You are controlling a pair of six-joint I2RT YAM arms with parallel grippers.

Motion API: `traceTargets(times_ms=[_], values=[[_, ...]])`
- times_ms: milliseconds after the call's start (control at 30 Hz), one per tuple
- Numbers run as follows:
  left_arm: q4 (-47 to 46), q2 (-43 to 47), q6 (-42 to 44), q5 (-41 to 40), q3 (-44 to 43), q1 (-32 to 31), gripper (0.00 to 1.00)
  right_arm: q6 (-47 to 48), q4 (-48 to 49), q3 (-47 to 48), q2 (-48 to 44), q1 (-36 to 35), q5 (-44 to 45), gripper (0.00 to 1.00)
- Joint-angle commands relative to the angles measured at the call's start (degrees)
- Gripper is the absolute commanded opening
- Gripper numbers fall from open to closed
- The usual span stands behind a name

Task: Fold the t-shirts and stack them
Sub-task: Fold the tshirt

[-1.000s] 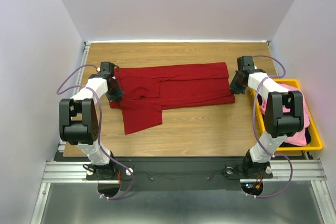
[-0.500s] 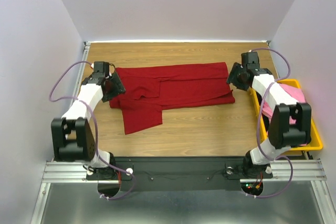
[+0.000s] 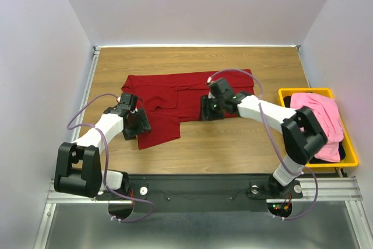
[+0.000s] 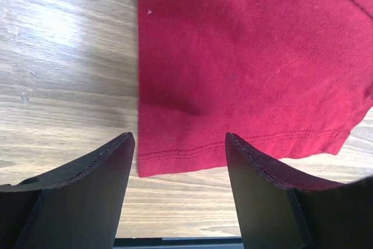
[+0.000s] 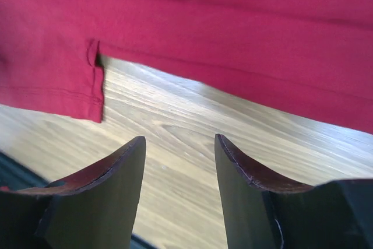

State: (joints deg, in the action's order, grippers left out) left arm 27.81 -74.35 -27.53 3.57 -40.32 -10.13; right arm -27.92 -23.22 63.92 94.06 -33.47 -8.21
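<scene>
Jaws of left gripper (image 4: 180,144) are spread, nothing gripped, held over a hem of the dark red t-shirt (image 3: 192,93). Jaws of right gripper (image 5: 179,144) are parted, empty, over bare table (image 3: 233,138) beside the shirt's near edge. Shirt is laid part-folded mid-table.

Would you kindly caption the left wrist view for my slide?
Open left gripper over the hem of the red shirt.

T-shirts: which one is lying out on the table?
The dark red t-shirt. It lies spread out on the wooden table, while the pink t-shirt is bunched up in the yellow bin.
</scene>
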Motion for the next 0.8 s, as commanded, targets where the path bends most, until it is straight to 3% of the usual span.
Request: traceTargets(times_ms=[0, 267, 433, 533, 767], values=[[-0.6, 0.9, -2.2, -3.0, -0.6, -1.3, 0.75, 0.1, 6.0, 3.1, 4.0, -7.5, 0.0, 0.56], [-0.5, -1.9, -2.9, -5.2, -0.3, -2.6, 0.74, -2.0, 11.8, 7.4, 13.4, -15.4, 1.4, 0.49], [-0.7, -5.9, -2.9, -5.5, -0.4, -4.0, 0.65, -2.4, 12.1, 9.9, 16.6, -18.3, 1.4, 0.49], [-1.1, -6.9, -2.9, -5.5, -0.2, -4.5, 0.63, -2.7, 12.0, 10.4, 17.6, -19.3, 1.6, 0.48], [-1.4, -8.4, -2.4, -4.8, -0.2, -5.0, 0.39, -3.2, 11.8, 10.1, 19.0, -19.8, 2.4, 0.47]])
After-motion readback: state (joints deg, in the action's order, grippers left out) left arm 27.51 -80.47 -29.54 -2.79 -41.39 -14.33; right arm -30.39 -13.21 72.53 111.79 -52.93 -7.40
